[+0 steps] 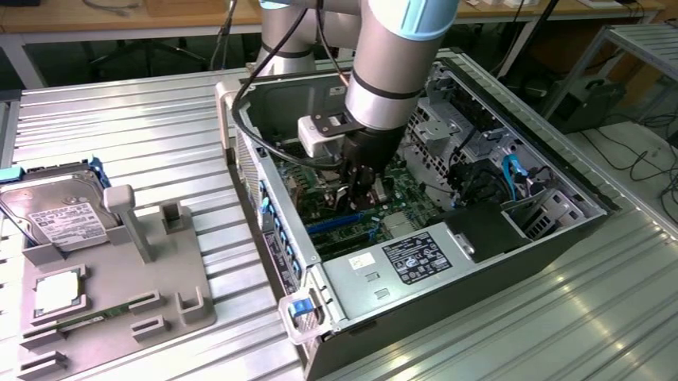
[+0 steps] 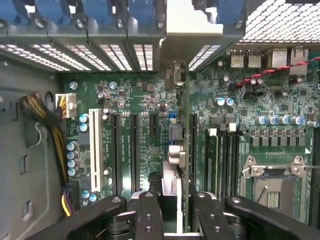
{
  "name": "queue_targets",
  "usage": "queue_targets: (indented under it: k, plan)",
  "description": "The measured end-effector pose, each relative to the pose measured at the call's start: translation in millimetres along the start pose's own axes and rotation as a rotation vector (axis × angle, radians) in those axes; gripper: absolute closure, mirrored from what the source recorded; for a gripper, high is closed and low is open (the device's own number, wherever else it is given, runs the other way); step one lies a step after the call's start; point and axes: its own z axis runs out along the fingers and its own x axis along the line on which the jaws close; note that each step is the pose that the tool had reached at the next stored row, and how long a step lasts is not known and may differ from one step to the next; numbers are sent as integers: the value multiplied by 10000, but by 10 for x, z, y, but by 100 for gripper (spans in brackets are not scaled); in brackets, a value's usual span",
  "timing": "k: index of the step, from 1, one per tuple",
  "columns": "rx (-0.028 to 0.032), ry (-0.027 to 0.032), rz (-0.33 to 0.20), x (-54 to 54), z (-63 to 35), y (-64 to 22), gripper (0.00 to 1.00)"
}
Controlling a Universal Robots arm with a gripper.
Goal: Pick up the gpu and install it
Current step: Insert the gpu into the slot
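The gpu [image 2: 183, 125] shows edge-on in the wrist view, a thin dark green card standing upright over the motherboard [image 2: 150, 100], with its pale bracket [image 2: 192, 20] at the case's rear wall. My gripper [image 2: 177, 202] is shut on the gpu, one black finger [image 2: 150, 215] on each side of it. The card runs along a black expansion slot [image 2: 193, 145]; whether it sits in the slot I cannot tell. In the exterior view my gripper [image 1: 358, 190] reaches down deep inside the open computer case [image 1: 275, 230], just above the motherboard.
A white slot [image 2: 95, 150], further black slots [image 2: 134, 150] and the CPU socket [image 2: 277, 185] lie on either side of the card. Yellow-black cables [image 2: 45, 120] hang near the case wall. The power supply [image 1: 414, 262] fills the case's near corner. A grey fixture [image 1: 170, 278] at the exterior view's left holds a hard drive [image 1: 59, 210].
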Motion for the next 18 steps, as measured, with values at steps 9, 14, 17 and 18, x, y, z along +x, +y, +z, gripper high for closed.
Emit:
queue_targets:
  k: [9, 14, 17, 18]
  plan:
    - [0, 0, -3, 1, 67, 59, 72]
    - [-9, 2, -1, 2, 79, 61, 72]
    - [-10, 0, -1, 2, 80, 60, 72]
    - [-26, -1, -1, 1, 83, 57, 72]
